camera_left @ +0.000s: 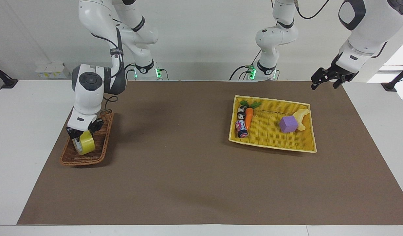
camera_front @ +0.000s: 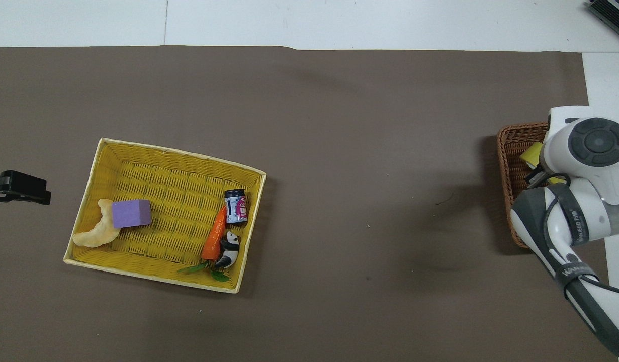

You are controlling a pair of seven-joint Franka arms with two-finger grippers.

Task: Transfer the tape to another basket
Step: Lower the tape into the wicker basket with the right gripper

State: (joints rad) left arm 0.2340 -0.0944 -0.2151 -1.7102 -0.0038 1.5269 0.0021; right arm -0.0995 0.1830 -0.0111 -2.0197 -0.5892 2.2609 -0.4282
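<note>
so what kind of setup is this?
Likely a robot lab bench: two arms bolted at a white table with a brown mat, two baskets of toy props, the right gripper holding tape in the brown basket.

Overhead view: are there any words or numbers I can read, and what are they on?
"WAN...": white letters on the black strap around the right arm; the rest is too blurred to read.
Small can in the yellow basket: it has a pink and white label, too small to read.
Tape: there is print on its inner core, too small to read.
No other words, numbers or signs show.
</note>
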